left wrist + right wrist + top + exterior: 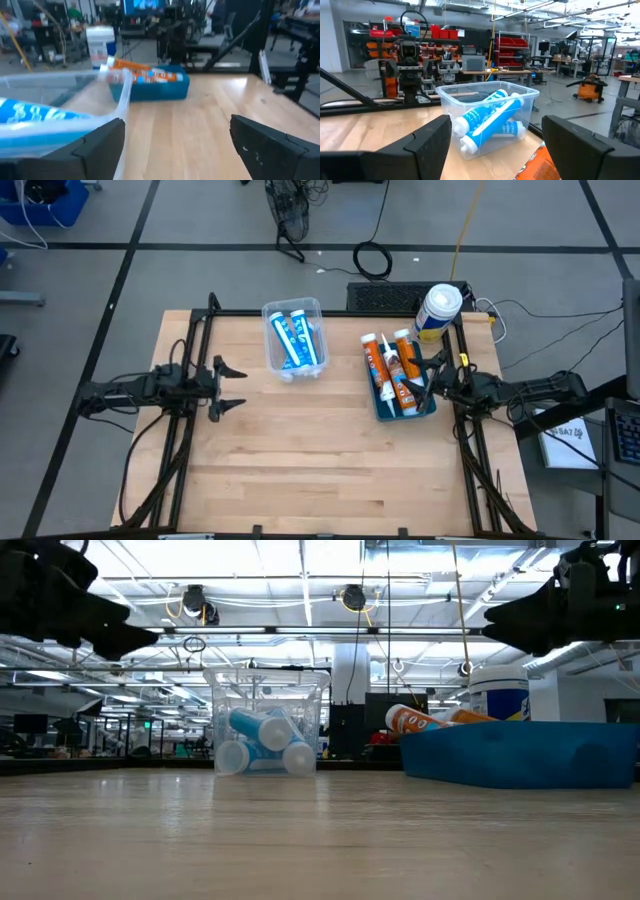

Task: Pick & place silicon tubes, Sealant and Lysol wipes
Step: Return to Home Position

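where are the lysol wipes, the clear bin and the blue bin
Lysol wipes (pixel 442 302): high view, on the white domed lid.
clear bin (pixel 265 690): low view, on the front wall above the tubes.
blue bin (pixel 520 752): low view, on the front wall.

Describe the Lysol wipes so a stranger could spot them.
On the wooden table, find the blue bin of orange tubes on the right arm's side. At the corner beside it stands the Lysol wipes: upright, fat, white lid, unlike the slim lying tubes.

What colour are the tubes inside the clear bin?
The tubes are blue with white print; the right wrist view shows it best.
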Motion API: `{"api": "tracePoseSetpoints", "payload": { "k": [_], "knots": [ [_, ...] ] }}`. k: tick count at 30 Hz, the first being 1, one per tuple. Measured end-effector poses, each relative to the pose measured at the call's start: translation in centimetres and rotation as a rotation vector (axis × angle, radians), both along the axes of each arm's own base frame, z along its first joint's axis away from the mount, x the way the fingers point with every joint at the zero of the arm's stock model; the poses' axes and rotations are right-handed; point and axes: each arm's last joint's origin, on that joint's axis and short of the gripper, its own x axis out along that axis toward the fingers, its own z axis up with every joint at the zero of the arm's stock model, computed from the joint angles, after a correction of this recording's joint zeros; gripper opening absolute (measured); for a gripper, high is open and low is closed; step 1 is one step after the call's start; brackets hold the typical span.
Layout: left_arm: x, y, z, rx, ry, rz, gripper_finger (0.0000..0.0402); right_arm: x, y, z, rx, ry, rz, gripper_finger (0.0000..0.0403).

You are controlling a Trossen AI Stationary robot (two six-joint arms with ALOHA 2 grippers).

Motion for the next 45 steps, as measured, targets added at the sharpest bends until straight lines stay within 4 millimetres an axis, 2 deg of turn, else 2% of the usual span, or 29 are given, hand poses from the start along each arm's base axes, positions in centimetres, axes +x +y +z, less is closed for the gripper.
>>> {"api": "tracePoseSetpoints", "payload": {
  "k": [8, 45],
  "knots": [
    [0.8, -0.1, -1.4, 0.009, -0.072, -0.038, 0.0358, 0.0, 0.0, 0.0, 0.045, -0.022, 0.006, 0.0286],
    [0.8, -0.1, -1.4, 0.008, -0.077, -0.063, 0.0368, 0.0, 0.0, -0.1, 0.042, -0.013, 0.006, 0.0287]
  ]
}}
